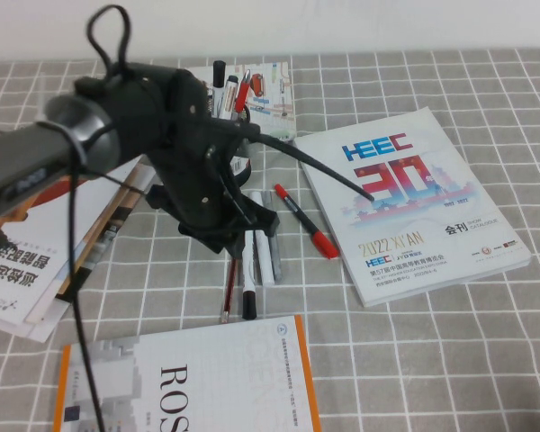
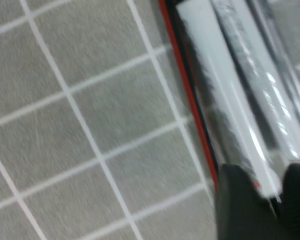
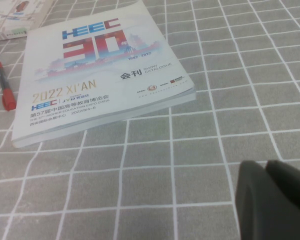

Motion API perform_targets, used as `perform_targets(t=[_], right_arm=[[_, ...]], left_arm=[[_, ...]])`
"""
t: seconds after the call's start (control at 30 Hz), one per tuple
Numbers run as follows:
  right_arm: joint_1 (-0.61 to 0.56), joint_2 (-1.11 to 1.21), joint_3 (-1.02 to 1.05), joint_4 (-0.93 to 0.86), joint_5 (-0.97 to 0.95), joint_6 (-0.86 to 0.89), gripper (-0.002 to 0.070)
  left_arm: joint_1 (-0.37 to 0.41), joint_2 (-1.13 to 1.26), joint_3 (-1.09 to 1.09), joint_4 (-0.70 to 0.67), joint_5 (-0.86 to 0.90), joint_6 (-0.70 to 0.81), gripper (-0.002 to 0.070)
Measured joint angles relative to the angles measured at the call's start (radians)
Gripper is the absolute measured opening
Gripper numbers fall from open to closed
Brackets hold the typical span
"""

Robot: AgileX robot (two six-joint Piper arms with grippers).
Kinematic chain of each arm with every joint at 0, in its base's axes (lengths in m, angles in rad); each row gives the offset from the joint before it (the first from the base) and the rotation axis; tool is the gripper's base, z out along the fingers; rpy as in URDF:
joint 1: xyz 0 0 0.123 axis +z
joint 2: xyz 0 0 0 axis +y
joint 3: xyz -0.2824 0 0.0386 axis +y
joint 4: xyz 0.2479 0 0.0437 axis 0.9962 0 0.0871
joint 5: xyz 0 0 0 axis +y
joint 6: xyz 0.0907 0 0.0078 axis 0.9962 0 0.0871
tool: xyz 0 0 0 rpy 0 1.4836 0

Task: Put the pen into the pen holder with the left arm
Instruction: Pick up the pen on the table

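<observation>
The thin maroon pen (image 1: 228, 290) lies on the checked cloth beside two white markers (image 1: 252, 265). My left gripper (image 1: 239, 234) hangs low over the upper ends of these. In the left wrist view the pen (image 2: 189, 95) runs along a white marker (image 2: 222, 95) and passes behind one finger (image 2: 242, 210). The left gripper (image 2: 273, 187) has its fingers apart, with the white marker's end in the gap. The black mesh pen holder (image 1: 237, 115) stands behind the arm, mostly hidden. My right gripper (image 3: 268, 169) is shut and empty over bare cloth.
A black marker with red caps (image 1: 304, 221) lies right of the pens. A HEEC catalogue (image 1: 414, 202) lies to the right. An orange-edged book (image 1: 193, 382) is in front, booklets (image 1: 27, 261) are at the left, and a leaflet (image 1: 268, 90) is behind.
</observation>
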Motion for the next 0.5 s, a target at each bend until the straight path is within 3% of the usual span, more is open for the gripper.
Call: perform_targets(t=[0.17,0.5], right_arm=[[0.0,0.0,0.0,0.0,0.0,0.0,-0.0013],[0.0,0.0,0.0,0.0,0.0,0.0,-0.0013]], left_arm=[[0.0,0.062,-0.039,0.044,0.008,-0.043,0.0249],[0.0,0.123,-0.041,0.067,-0.016,-0.061,0.0264]])
